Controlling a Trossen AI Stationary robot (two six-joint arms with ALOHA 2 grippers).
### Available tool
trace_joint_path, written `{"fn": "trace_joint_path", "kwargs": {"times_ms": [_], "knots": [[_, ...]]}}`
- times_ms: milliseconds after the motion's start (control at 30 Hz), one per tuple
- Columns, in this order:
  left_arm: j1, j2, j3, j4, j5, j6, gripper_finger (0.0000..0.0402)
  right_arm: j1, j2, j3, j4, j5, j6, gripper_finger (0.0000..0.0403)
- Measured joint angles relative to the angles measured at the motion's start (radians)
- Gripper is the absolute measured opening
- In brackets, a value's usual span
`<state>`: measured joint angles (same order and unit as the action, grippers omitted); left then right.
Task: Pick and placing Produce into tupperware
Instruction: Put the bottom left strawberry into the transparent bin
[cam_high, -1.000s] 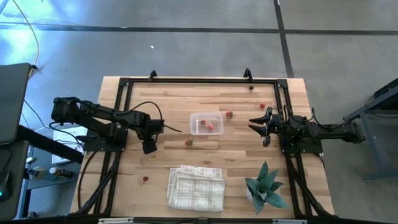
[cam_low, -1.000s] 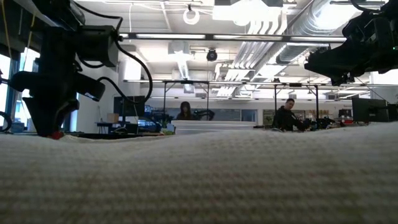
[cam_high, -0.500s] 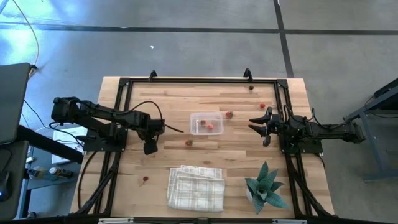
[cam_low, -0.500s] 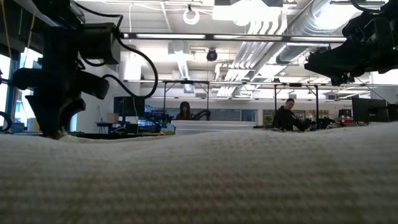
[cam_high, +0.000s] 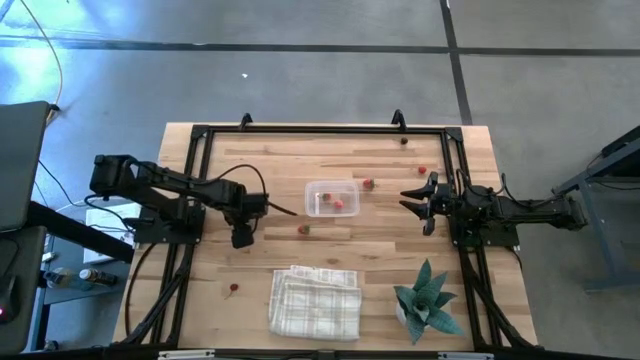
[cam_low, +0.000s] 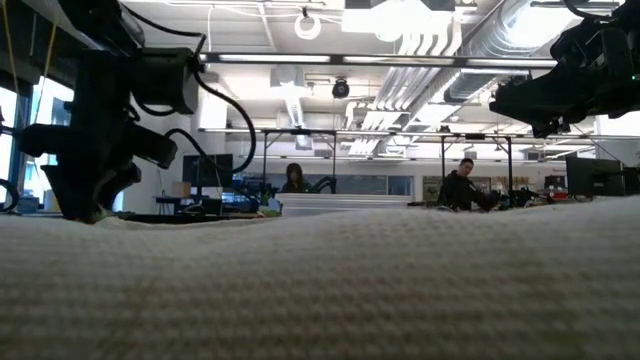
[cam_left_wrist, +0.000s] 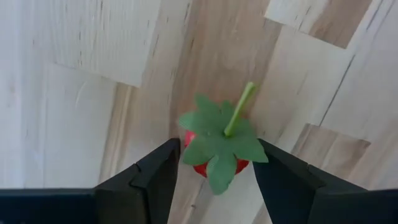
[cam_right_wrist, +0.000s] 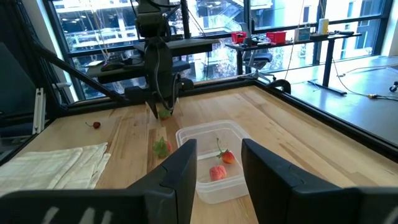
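On the left half of the wooden table (cam_high: 330, 175) the left gripper (cam_left_wrist: 214, 180) points straight down at the boards, its fingers about half open with a small red strawberry (cam_left_wrist: 217, 149) sitting between them — green leaf cap and stem facing up at the wrist camera. Nothing is clamped yet; the berry rests on the wood, and the fingers flank it without visibly pressing.

The tupperware (cam_high: 331, 197), a small clear tub, sits near the table's middle, well apart from this berry, with two red pieces (cam_right_wrist: 219, 165) already inside. Another strawberry (cam_high: 304, 229) lies loose between the left gripper and the tub, one more (cam_high: 368, 184) just beside the tub's right edge, a cherry-like piece (cam_high: 233, 288) near the folded checked cloth (cam_high: 316, 300), and further bits toward the far right corner. The right gripper (cam_high: 415, 203) hovers right of the tub, fingers partly apart and holding nothing.

The risks, as I judge them: the berry is tiny and rounded, so if the fingers close off-centre or catch only the leaf cap, it could squirt sideways or dangle and drop on the way. The stem also leans to one side — a finger landing on it might tip the fruit. Closing too high would pinch leaves alone.
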<state>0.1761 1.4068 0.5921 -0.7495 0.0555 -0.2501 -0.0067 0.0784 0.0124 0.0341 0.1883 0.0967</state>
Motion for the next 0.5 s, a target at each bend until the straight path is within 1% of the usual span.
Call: {"fn": "trace_joint_path", "kwargs": {"times_ms": [233, 333, 500], "knots": [[-0.001, 0.018, 0.036, -0.024, -0.025, 0.037, 0.0195, 0.000, 0.000, 0.000, 0.000, 0.000, 0.000, 0.0117], [0.000, 0.019, 0.056, 0.017, -0.045, 0.065, 0.0195, 0.000, 0.000, 0.000, 0.000, 0.000, 0.000, 0.0117], [0.000, 0.019, 0.065, 0.019, -0.048, 0.073, 0.0195, 0.000, 0.000, 0.000, 0.000, 0.000, 0.000, 0.0117]]}}
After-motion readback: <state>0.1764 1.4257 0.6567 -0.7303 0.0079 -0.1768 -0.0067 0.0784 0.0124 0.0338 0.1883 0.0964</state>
